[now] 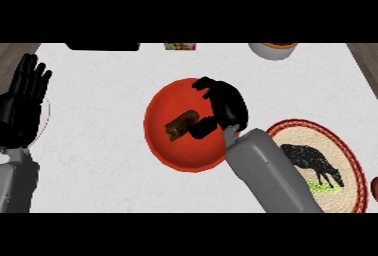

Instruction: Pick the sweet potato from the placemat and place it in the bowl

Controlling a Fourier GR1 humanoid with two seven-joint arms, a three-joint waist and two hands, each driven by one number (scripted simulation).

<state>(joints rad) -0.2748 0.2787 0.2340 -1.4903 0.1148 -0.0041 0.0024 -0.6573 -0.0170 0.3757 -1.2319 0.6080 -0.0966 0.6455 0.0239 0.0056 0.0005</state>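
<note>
Placing step: right hand over red round bowl, thumb beside brown sweet potato inside, grip unclear. Next: withdraw clear.

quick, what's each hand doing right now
Left hand: open, fingers straight up, resting at the left edge, holding nothing.
Right hand: over the red bowl, beside the sweet potato; grip cannot be told.
</note>
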